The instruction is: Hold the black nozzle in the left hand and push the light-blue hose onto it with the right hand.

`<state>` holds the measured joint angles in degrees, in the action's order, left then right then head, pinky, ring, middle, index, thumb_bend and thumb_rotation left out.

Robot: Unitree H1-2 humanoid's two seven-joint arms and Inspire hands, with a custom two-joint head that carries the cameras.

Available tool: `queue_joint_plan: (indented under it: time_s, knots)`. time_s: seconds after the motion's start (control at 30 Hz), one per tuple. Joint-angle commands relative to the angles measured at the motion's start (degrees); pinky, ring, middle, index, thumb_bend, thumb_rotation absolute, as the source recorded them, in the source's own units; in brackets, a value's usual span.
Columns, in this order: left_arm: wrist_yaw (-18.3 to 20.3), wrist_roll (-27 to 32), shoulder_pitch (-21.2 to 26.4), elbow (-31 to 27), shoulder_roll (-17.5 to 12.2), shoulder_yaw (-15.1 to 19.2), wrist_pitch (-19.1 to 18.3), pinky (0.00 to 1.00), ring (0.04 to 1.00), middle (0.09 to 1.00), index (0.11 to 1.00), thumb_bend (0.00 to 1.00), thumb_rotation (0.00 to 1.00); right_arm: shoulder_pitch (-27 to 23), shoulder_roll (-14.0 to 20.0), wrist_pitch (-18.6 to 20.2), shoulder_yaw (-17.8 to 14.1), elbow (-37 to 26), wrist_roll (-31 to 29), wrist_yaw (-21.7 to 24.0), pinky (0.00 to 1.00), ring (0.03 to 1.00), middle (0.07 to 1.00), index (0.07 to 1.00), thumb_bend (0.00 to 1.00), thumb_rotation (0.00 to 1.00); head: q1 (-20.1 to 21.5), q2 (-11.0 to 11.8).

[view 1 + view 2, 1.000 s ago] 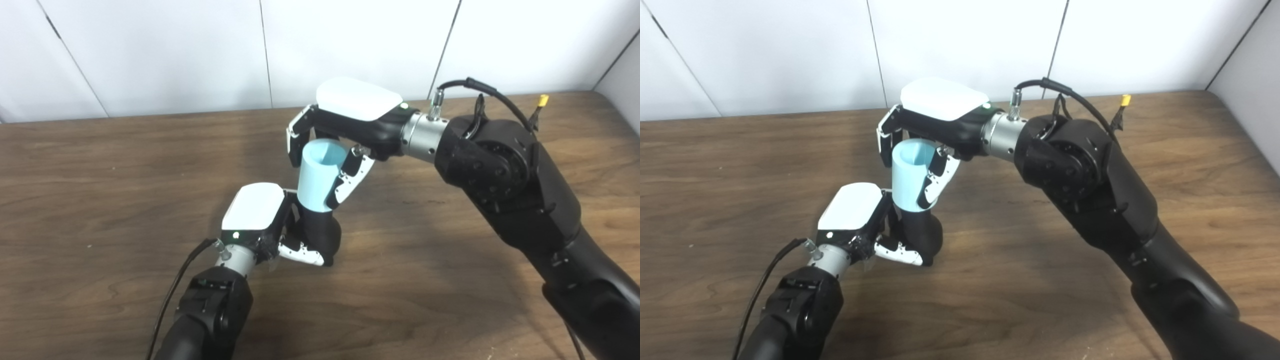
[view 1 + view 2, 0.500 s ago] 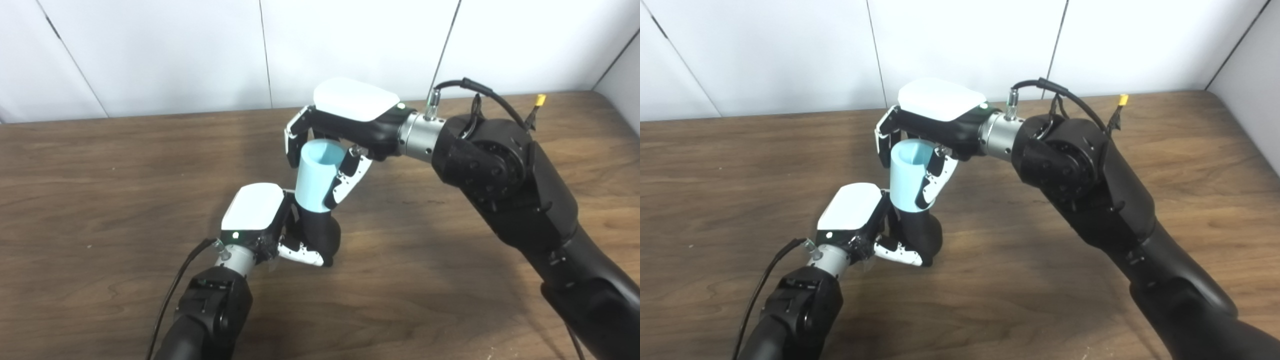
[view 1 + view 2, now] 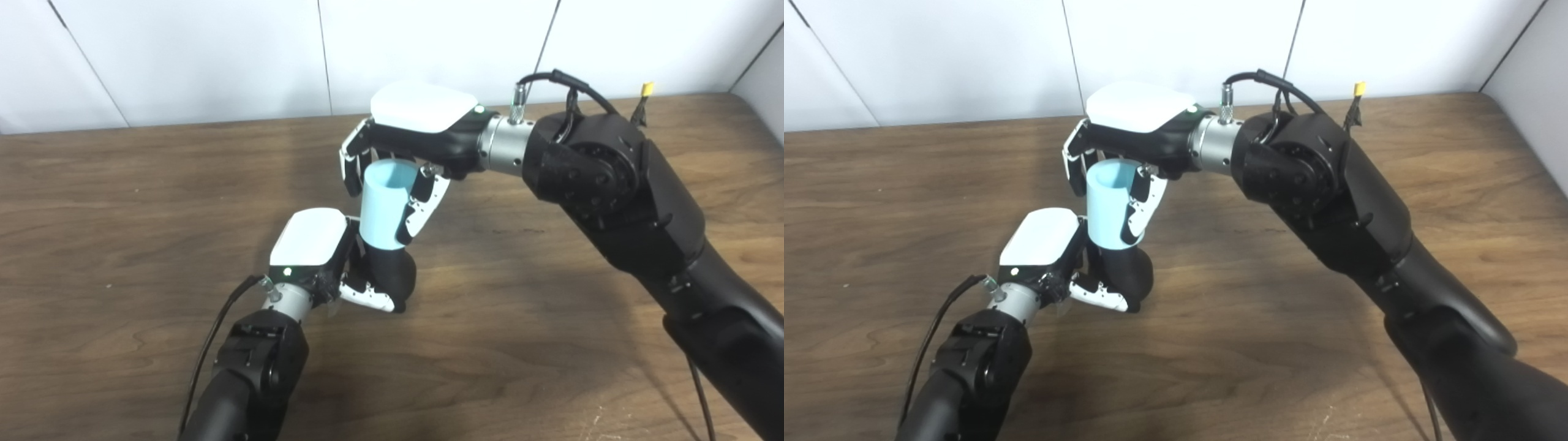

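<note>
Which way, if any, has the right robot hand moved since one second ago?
Yes. The right robot hand moved slightly left, toward the wall seam; the camera shifted too.

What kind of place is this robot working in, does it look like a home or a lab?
Probably a lab or test bench: a bare wooden table against plain white wall panels, with only the light-blue hose and black nozzle.

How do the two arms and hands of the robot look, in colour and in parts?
Both arms are black. Each hand, left hand and right hand, has a white back cover with a small green light, black-and-white fingers and a silver wrist. Black cables run to both wrists; a yellow connector sits on the right arm.
</note>
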<state>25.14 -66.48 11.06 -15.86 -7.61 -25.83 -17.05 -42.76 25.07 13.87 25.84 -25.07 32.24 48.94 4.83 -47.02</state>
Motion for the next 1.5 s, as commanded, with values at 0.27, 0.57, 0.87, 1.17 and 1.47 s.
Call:
queue_joint_plan:
  time_s: [0.27,0.57,0.87,1.17,1.47]
  knots:
    - [1.28,0.68,0.33,-0.8,0.64,-0.5,0.59,0.4,0.462,0.496,0.476,0.5,0.0,-1.2,1.14,1.24,3.01,0.36,0.88,4.69,0.24,0.359,0.489,0.521,0.51,0.0,0.26,-0.74]
    - [1.19,0.58,0.42,-0.69,0.53,-0.53,0.77,0.4,0.464,0.499,0.475,0.5,0.0,-0.44,1.17,0.96,3.34,0.38,1.58,4.17,0.27,0.369,0.5,0.518,0.51,0.0,0.25,-0.86]
    - [1.34,0.69,0.42,-0.8,0.71,-0.42,0.59,0.4,0.468,0.503,0.474,0.5,0.0,1.17,0.32,1.12,3.87,-2.65,6.26,3.6,0.29,0.371,0.512,0.516,0.51,0.0,0.12,-0.84]
    - [0.69,1.04,0.33,-0.44,0.85,-0.29,0.75,0.39,0.461,0.494,0.477,0.5,0.0,1.72,-0.11,-1.1,2.97,-5.32,6.45,2.84,0.26,0.36,0.505,0.517,0.51,0.0,0.07,-0.57]
    - [1.0,0.77,0.58,0.07,1.18,-0.37,0.58,0.38,0.447,0.478,0.488,0.5,0.0,0.71,-0.02,-2.99,1.78,-8.05,6.11,3.34,0.28,0.367,0.519,0.511,0.51,0.0,0.11,-0.36]
